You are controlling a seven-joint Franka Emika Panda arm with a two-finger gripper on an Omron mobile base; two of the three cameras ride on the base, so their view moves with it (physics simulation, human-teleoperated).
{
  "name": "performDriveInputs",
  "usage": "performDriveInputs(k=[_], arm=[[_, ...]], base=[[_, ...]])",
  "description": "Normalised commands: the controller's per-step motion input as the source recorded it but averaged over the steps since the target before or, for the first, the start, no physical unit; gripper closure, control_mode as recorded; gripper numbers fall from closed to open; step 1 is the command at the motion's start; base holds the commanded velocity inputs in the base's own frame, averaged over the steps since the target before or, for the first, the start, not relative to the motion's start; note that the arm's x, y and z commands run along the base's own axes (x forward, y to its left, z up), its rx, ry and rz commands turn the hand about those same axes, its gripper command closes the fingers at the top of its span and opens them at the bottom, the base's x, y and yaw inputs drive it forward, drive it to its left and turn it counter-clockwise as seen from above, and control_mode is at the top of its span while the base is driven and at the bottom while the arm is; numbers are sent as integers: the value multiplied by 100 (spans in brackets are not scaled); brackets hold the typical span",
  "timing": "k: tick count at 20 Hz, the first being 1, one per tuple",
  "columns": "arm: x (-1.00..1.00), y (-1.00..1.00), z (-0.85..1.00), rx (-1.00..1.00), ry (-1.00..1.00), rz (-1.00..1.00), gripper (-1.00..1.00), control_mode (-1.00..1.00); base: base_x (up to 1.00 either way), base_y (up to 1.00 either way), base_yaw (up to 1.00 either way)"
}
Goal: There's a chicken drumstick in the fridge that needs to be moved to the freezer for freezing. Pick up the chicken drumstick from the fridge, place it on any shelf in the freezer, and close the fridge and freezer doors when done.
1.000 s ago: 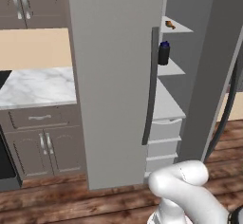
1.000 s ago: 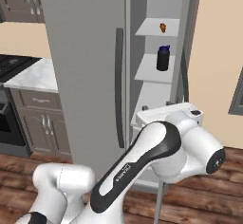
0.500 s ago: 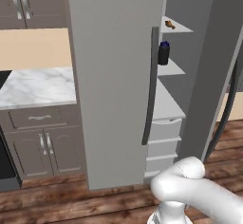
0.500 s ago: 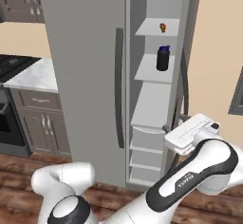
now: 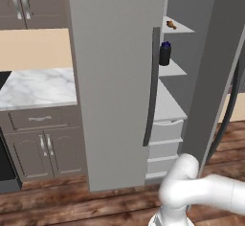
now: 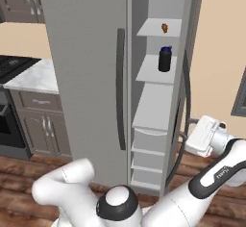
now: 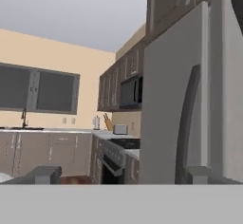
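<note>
Drumstick: we see the chicken drumstick [image 5: 171, 26] lying on the top shelf [image 5: 184, 29] of the open fridge side, small and brown, near that shelf's front edge; in the right base view it sits at [image 6: 165, 27], well apart from our hand.
Bottle: a dark bottle [image 6: 165, 59] with a blue cap stands upright on the second shelf [image 6: 149, 75], one level below the drumstick.
Open bay: our right-hand compartment stands open, a narrow tall gap between the closed door's edge and the swung-out door [image 5: 217, 72]; below the shelves are white drawers [image 6: 149, 141].
Closed door: the left door [image 6: 86, 67] is shut, its long dark handle [image 6: 120, 89] running vertically along the edge next to the open bay.
Gripper: our gripper [image 7: 122, 174] is low and to the right of the fridge, outside the open bay; in the hand view its two fingertips [image 7: 43, 173] stand wide apart with nothing between them, looking past the closed door's handle toward the stove [image 7: 116, 158].
Room: the counter [image 5: 36, 87] and its cabinets border the fridge on the left; wood floor [image 5: 57, 203] lies open before it.
</note>
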Motion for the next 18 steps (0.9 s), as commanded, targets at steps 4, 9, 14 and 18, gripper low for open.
performDriveInputs(k=[4, 9, 14, 18], arm=[[46, -18, -34, 0, 0, 1, -100, -100], [45, -7, -32, 0, 0, -3, -100, -100], [50, 0, -38, -2, 0, -18, -100, -100], [42, 0, -8, -2, 3, -24, -100, -100]], base=[[0, 0, 0], [0, 0, 0], [0, 0, 0], [0, 0, 0]])
